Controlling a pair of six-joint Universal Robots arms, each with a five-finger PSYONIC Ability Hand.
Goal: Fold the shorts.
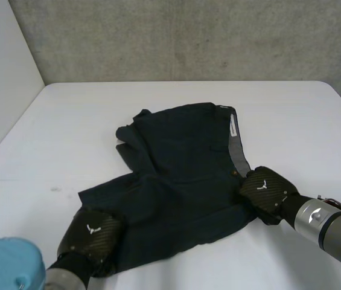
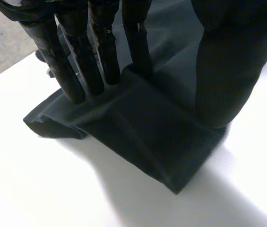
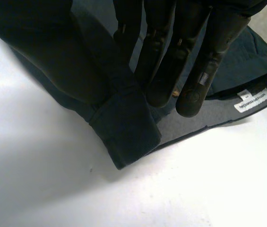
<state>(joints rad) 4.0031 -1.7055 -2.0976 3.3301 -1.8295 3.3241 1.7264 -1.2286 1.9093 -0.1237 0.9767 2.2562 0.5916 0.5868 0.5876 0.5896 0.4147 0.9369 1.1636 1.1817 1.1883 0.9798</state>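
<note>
Since the dark shorts lie rumpled mid-way across the white table, I'd guess the step is lifting the near edge to fold it over. The left hand is still open over a leg hem, straight fingers and thumb apart, and the right hand pinches the waistband corner, so once the left grips too, raise both level and together or it skews. A white label sits just past the right fingertips.
</note>
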